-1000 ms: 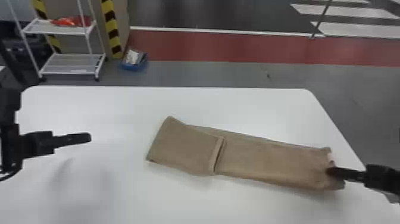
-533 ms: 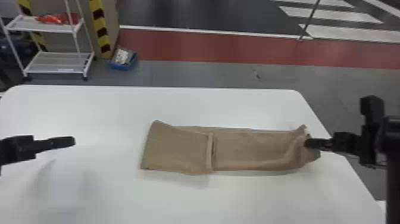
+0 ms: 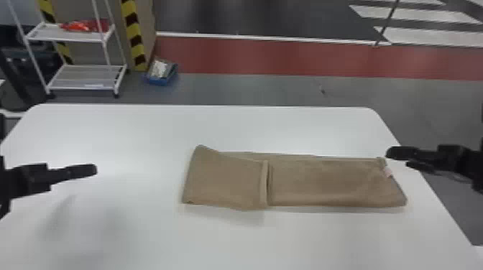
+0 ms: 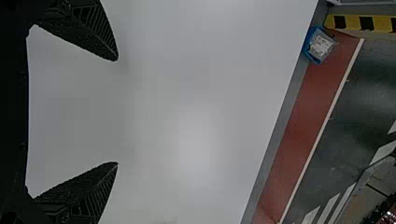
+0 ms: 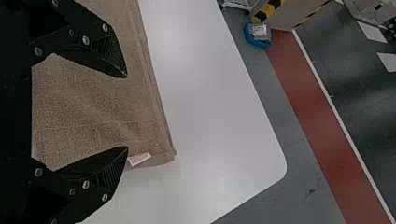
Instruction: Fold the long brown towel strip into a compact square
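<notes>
- Head view: the long brown towel strip [image 3: 323, 183] is laid flat across a smooth white table [image 3: 143, 233] with rounded corners, in the middle and toward the right side.
- Its left end is folded over into a broad flap [image 3: 226, 179], whose hemmed edge is turned to the right; a sliver of the lower layer is left exposed along the flap's far side.
- A small pale fabric tag [image 3: 387, 171] is seen at the strip's right end.
- The black two-fingered left gripper [image 3: 94, 169] is held over the table's left side, well apart from the towel.
- The black two-fingered right gripper [image 3: 399, 158] is placed near the tagged end.
- Behind the table, a white metal rack [image 3: 86, 77] and a blue container [image 3: 158, 80] are seen on the floor.
- Left wrist view: the fingers of the left gripper [image 4: 117, 112] are spread wide, and nothing is grasped.
- Right wrist view: the fingers of the right gripper [image 5: 127, 112] are parted as well, with nothing clamped; brown terry cloth is seen in the gap, and the tag is seen beside one fingertip [image 5: 125, 151].
</notes>
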Robot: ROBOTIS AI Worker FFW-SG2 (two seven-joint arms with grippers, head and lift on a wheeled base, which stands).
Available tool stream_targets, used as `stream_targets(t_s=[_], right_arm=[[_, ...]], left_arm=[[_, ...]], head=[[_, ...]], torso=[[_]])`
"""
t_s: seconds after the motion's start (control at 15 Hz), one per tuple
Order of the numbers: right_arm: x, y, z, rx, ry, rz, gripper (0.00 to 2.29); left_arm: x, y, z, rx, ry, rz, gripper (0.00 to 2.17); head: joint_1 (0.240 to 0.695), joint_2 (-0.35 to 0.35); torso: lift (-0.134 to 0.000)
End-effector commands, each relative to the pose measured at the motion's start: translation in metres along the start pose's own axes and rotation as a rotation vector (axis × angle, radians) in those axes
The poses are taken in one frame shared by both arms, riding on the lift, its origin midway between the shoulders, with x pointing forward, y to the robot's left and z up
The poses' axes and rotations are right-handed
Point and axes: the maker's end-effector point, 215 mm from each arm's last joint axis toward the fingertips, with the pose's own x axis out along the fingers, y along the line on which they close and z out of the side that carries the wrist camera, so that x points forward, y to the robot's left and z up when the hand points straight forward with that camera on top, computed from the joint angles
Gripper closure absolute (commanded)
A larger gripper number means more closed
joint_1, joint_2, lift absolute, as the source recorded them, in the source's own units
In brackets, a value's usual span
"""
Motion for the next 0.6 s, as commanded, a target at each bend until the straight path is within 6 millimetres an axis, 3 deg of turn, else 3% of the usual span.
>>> stream_targets(t_s=[0.0, 0.07, 0.13, 0.27, 0.4, 0.53], right_arm=[[-0.004, -0.002, 0.004, 0.003, -0.012, -0.011, 0.07], [0.002, 0.008, -0.003, 0.005, 0.000, 0.020, 0.09], [0.015, 0.031, -0.015, 0.003, 0.018, 0.064, 0.10], [0.051, 0.098, -0.046, -0.034, 0.083, 0.148, 0.11], [0.078, 0.175, -0.055, -0.090, 0.099, 0.223, 0.12], [0.087, 0.196, -0.043, -0.171, 0.093, 0.198, 0.13]], left_arm=[[-0.004, 0.003, 0.002, 0.002, -0.002, 0.003, 0.08], [-0.005, 0.006, 0.003, 0.003, -0.004, 0.008, 0.08], [-0.007, 0.007, 0.008, 0.006, -0.012, 0.010, 0.08], [-0.007, 0.006, 0.008, 0.009, -0.011, 0.005, 0.08], [-0.008, 0.006, 0.008, 0.009, -0.009, -0.002, 0.08], [-0.010, 0.009, 0.006, 0.008, -0.006, -0.002, 0.08]], head=[[0.695, -0.101], [0.695, -0.103], [0.695, -0.105], [0.695, -0.068], [0.695, -0.008], [0.695, 0.058]], torso=[[-0.125], [-0.125], [-0.125], [-0.125], [-0.125], [-0.125]])
